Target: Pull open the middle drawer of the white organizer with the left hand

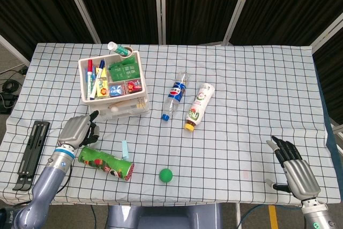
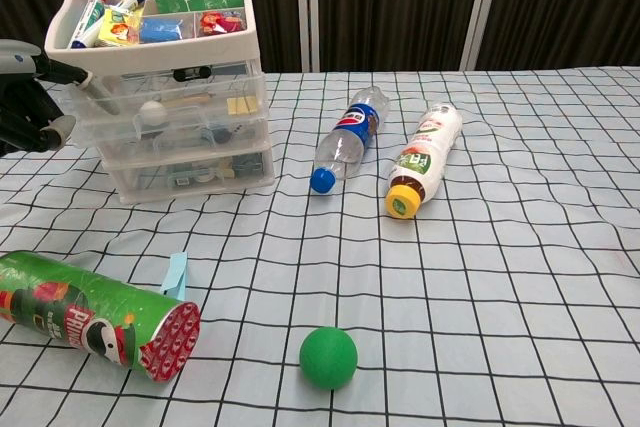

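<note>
The white organizer [image 1: 111, 102] [image 2: 160, 55] stands at the back left, its top tray full of markers and packets. Below the tray are three clear drawers. The upper one [image 2: 175, 117], holding a white ball, juts forward a little from the stack. My left hand [image 1: 77, 131] [image 2: 25, 107] is at the organizer's left front corner. One finger reaches out to the jutting drawer's left end and the others are curled in. My right hand [image 1: 295, 170] hovers over the table's near right with fingers apart, holding nothing.
A Pepsi bottle [image 1: 175, 95] and a white bottle with a yellow cap [image 1: 199, 105] lie right of the organizer. A green snack can [image 1: 105, 164], a blue clip [image 1: 124, 148] and a green ball [image 1: 166, 174] lie near the front. A black bar [image 1: 32, 154] lies at the left edge.
</note>
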{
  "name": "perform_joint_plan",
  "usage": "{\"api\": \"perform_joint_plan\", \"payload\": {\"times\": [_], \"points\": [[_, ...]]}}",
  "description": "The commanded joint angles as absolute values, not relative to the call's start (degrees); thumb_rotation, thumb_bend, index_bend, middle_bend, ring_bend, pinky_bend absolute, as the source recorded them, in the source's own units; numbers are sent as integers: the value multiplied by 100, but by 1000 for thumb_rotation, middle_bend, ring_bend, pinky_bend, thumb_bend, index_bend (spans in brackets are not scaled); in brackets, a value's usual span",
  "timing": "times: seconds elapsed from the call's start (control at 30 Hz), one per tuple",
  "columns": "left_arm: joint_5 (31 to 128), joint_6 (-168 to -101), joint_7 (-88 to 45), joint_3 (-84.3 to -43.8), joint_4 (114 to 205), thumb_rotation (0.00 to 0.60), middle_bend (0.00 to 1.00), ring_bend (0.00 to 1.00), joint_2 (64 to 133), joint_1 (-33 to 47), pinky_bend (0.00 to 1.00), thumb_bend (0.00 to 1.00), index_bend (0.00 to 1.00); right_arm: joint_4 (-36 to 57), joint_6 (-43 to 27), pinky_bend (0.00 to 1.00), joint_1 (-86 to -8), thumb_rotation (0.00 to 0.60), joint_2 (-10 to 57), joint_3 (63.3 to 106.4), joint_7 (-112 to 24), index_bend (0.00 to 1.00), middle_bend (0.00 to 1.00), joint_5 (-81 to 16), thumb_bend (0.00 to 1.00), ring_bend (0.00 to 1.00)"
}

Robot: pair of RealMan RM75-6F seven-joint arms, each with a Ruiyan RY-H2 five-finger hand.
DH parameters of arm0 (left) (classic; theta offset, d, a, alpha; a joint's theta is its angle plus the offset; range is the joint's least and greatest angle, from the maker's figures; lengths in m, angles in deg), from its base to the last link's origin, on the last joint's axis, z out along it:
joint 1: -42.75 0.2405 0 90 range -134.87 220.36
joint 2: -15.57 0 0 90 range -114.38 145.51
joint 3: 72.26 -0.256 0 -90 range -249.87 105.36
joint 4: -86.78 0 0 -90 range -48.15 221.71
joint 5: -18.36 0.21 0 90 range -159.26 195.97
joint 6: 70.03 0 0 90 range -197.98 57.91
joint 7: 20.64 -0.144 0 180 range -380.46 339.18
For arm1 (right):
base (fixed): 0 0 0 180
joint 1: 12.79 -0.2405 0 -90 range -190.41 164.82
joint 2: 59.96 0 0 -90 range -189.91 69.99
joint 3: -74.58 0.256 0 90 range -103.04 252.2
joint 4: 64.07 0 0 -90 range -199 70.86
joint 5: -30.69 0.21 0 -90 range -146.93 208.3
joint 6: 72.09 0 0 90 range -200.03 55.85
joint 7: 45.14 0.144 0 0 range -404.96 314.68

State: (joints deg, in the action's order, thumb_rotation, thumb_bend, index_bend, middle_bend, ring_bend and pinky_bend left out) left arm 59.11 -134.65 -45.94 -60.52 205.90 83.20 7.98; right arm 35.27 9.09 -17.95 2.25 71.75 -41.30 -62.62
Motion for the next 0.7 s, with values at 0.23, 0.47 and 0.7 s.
{"api": "perform_joint_plan", "payload": {"times": [0.23,0.47,0.7], "points": [[6039,-13232,-4224,-6079,20902,600,806,741,7991,787,705,720,293,3536,916,0,-1792,600,231,7171,-4152,13,0,-6278,45,0],[6294,-13106,-4122,-6274,21178,600,806,741,7793,815,705,720,298,3542,929,0,-1787,600,223,7172,-4145,13,0,-6281,44,0],[6510,-13058,-4065,-6431,21338,600,807,741,7647,834,705,720,298,3551,932,0,-1785,600,223,7165,-4154,13,0,-6298,44,0]]}}
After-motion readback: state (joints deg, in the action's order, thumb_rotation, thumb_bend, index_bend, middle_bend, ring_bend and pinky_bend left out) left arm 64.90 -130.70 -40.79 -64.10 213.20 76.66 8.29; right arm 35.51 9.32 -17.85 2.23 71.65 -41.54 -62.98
